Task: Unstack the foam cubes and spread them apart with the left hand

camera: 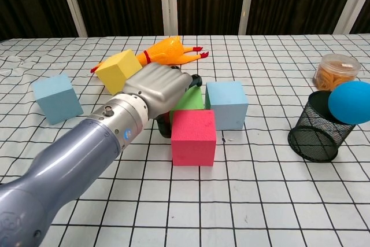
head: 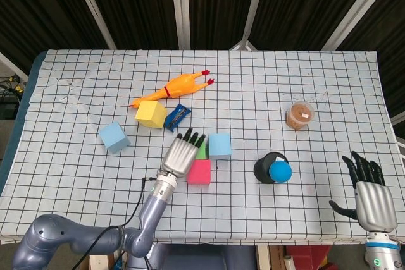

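Left hand (head: pixel 181 155) is against the side of the green cube (camera: pixel 188 100), fingers (head: pixel 192 137) closing on it, gripping nothing yet. Pink cube (head: pixel 199 172) sits just beside it, blue cube (head: pixel 219 145) behind-right on the counter (head: pixel 329 80). Right hand (head: pixel 373 200) hangs spread, holding nothing.

Robot test lab: table under white black-gridded cloth (head: pixel 329 86); dark corrugated wall panels with white metal struts (head: pixel 181 6) at 12 o'clock; assorted test props.

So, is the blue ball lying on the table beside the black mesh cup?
No, the blue ball sits on top of the black mesh cup, resting in its open rim and not on the table.
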